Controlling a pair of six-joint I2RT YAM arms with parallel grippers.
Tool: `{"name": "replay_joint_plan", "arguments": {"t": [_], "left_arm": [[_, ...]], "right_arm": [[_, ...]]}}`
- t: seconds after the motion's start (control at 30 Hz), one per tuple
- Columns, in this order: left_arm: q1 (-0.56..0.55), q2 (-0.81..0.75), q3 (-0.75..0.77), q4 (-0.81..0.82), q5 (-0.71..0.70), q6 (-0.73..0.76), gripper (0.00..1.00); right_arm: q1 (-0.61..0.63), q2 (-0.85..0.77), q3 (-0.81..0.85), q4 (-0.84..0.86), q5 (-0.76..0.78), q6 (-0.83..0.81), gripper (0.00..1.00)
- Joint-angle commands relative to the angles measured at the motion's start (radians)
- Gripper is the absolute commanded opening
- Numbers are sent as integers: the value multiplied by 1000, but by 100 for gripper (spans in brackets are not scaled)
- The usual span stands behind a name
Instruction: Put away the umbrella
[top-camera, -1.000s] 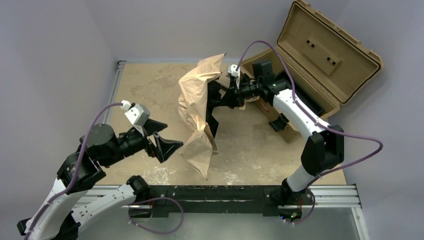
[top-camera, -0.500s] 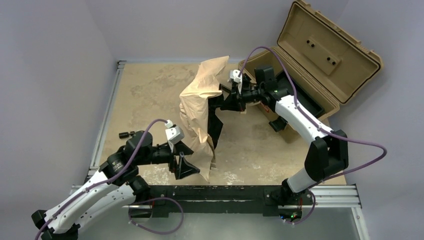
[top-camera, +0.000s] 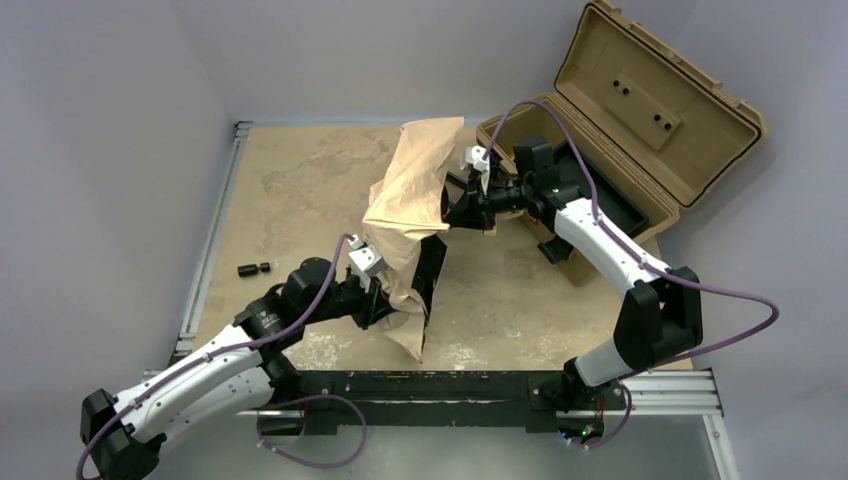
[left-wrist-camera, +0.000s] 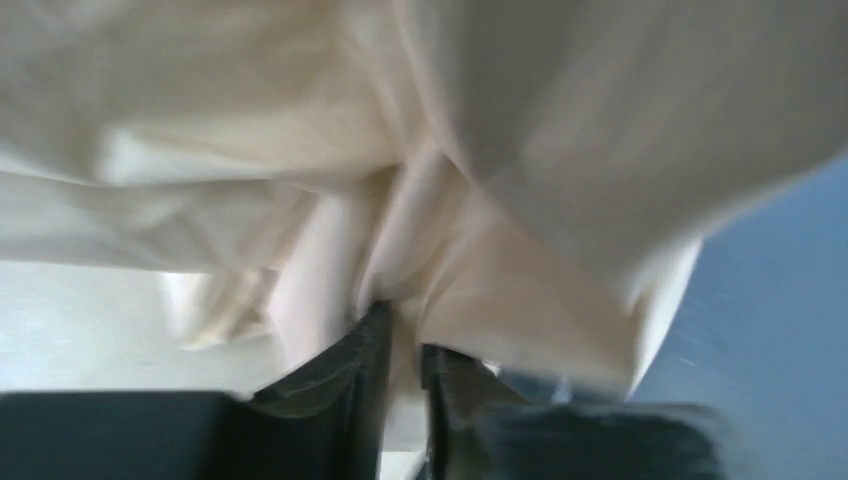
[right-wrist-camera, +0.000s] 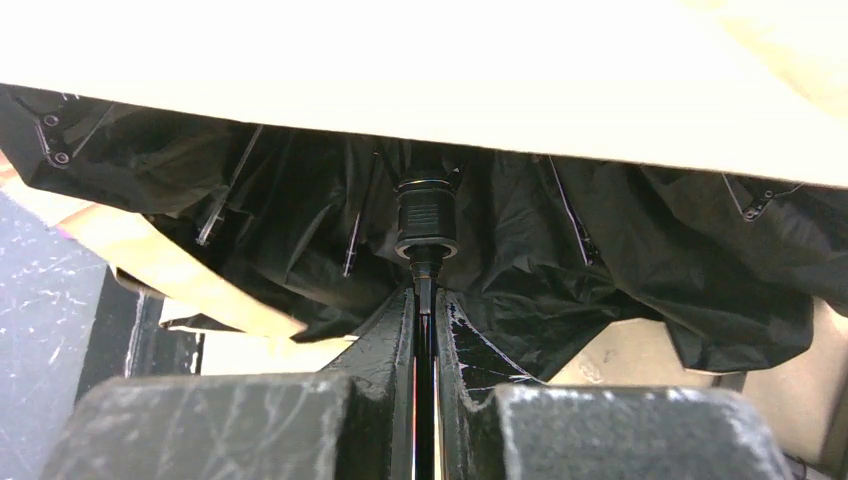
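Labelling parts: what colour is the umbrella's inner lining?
Umbrella lining: black, clearest in right wrist view.

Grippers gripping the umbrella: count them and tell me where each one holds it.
2. The left gripper pinches a beige fold low on the umbrella; the right gripper clamps its thin black shaft under the canopy. None hidden.

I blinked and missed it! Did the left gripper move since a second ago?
Yes. The left gripper went right, away from the table's left rail, and now pinches the umbrella fabric.

umbrella (top-camera: 405, 200) bars centre, case (top-camera: 655, 105) walls right rear — room far left
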Motion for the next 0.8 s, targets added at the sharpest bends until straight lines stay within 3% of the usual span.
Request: {"name": "replay_joint_plan", "arguments": {"t": [0.0,0.07,0.23,0.37,0.53,0.67,0.77], "left_arm": [[3,37,24,98,-331,-76,5],[3,51,20,138,-382,-111,0],[3,55,-37,410,-368,-170,0],[3,74,-30,557,-365,-167,0],[3,167,8,547,-405,-128,0],[4,211,-44,577,-362,-133,0],[3,191,-126,548,-317,-169,0]], "right_arm": [[-1,-52,-13,78,-96,37,0],[-1,-58,-22,76,-116,38,0],[1,-78,-65,60,-162,31,0],[34,-79,-83,-49,-137,-64,0],[104,-90,-70,-182,-56,-172,0],[106,-97,4,-205,-13,-183,0],[102,-62,0,-298,26,-302,0]]}}
